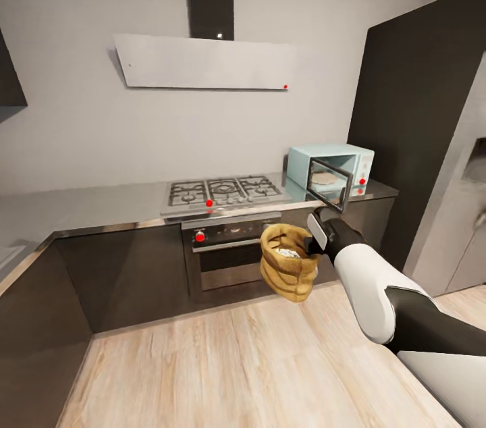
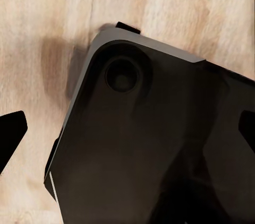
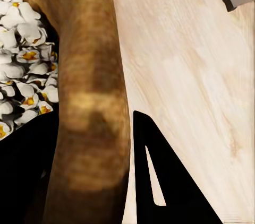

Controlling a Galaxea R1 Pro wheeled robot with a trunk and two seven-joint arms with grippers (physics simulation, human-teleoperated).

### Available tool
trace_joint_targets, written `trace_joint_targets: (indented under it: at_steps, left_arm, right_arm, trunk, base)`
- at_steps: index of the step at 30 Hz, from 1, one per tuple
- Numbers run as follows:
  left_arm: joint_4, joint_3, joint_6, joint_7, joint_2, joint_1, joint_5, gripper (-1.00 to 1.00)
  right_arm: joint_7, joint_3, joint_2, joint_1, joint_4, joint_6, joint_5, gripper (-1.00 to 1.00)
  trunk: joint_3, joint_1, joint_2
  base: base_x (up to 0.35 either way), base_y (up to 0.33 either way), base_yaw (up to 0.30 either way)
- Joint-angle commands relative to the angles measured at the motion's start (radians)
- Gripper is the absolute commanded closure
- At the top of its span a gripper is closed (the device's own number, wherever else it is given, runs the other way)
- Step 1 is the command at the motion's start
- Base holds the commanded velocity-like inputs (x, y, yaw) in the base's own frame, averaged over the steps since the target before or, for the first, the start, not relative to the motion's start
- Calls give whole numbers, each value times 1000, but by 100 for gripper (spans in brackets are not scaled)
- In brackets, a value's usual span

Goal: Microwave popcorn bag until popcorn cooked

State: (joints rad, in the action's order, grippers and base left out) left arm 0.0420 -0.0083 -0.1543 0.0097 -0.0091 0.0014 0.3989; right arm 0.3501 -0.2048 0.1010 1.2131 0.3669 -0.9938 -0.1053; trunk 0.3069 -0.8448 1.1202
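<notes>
Right gripper (image 1: 309, 239) up in the air out in front of the oven (image 1: 233, 254), clamped on the rim of the popcorn bag (image 1: 287, 273), one finger inside the mouth and one outside. Bag hanging just to the left of the pincer and a bit below it, off the floor, tilted slightly. Inside the mouth, a pale heap of popcorn (image 1: 289, 253). Right wrist view closer in: rolled tan rim (image 3: 87, 91) pinched right between the two dark fingers (image 3: 159, 181), puffy white and yellow popcorn (image 3: 24, 70) just past the rim, wood floor (image 3: 186, 65) beyond.

Microwave (image 1: 334, 175) sitting up and to the right of the pincer, on the right end of the countertop (image 1: 81, 208), door swung open toward the robot, near the gripper but not touching. Gas hob (image 1: 223, 192) up and to the left of the bag, range hood (image 1: 202, 63) on the wall well above that.

Left gripper (image 2: 127, 128) pointing down at a dark part of the robot's own body (image 2: 159, 144) over wood floor; finger tips poking in at both edges of the frame, wide apart, nothing between them.
</notes>
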Motion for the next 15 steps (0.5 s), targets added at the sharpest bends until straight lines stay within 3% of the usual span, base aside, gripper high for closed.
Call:
trace_joint_targets:
  at_steps: [1,15]
  left_arm:
    - [1,-1,-2,1,0,0,4,-100]
    - [1,-1,-2,1,0,0,4,-100]
  right_arm:
    - [-2,-8,1,1,1,-3,-10,100]
    - [-2,-8,1,1,0,-2,-10,100]
  trunk:
    - [1,0,1]
    - [1,0,1]
  base:
    - [0,0,-296]
    - [0,0,-296]
